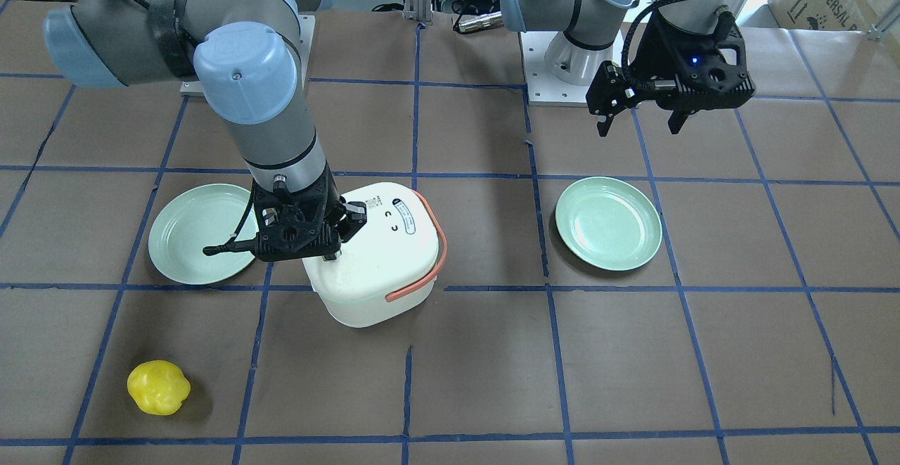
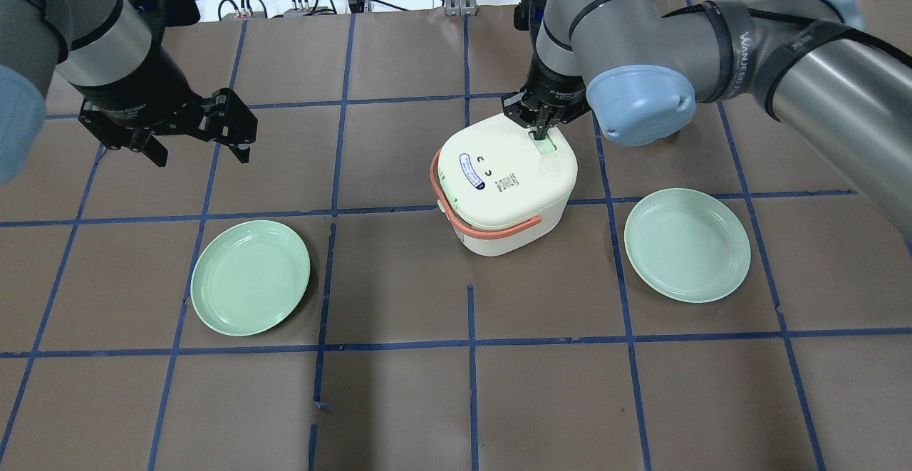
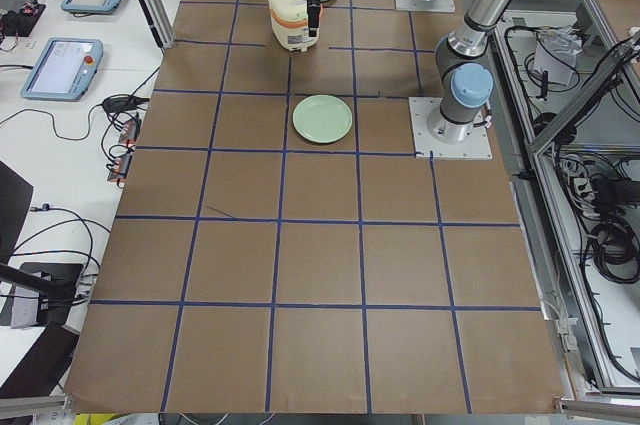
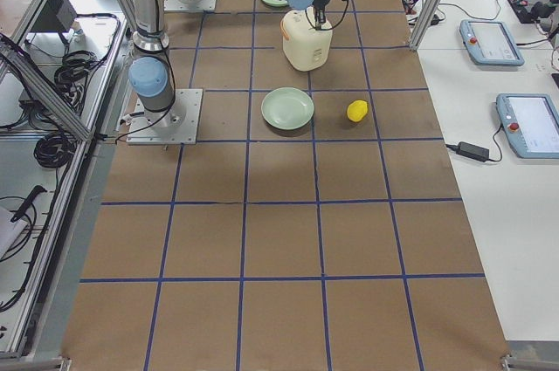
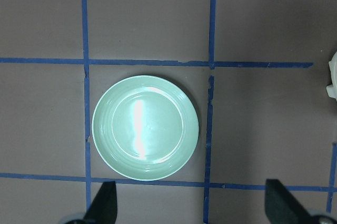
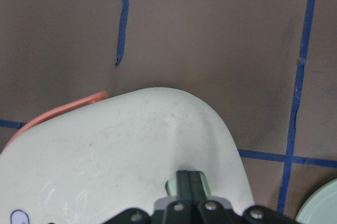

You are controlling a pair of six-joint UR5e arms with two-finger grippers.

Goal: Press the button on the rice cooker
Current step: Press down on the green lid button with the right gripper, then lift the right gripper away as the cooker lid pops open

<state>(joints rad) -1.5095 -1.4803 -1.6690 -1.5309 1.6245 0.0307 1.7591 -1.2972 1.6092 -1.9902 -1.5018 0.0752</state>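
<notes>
The white rice cooker [image 2: 506,179] with an orange handle stands mid-table; it also shows in the front view [image 1: 383,261]. Its pale green button [image 2: 546,147] sits by the lid's left edge in the front view. My right gripper [image 2: 543,131] is shut, and its closed fingertips rest on the button. The right wrist view shows the shut fingers [image 6: 191,183] touching the green button [image 6: 172,186] on the lid [image 6: 121,155]. My left gripper [image 2: 194,149] is open and empty, hovering well to the left above the table, over a green plate [image 5: 145,127].
Two pale green plates lie either side of the cooker, one on the left [image 2: 249,276] and one on the right [image 2: 687,243]. A yellow fruit-like object [image 1: 158,387] lies near the operators' edge. The brown table [image 2: 399,385] has blue tape grid lines.
</notes>
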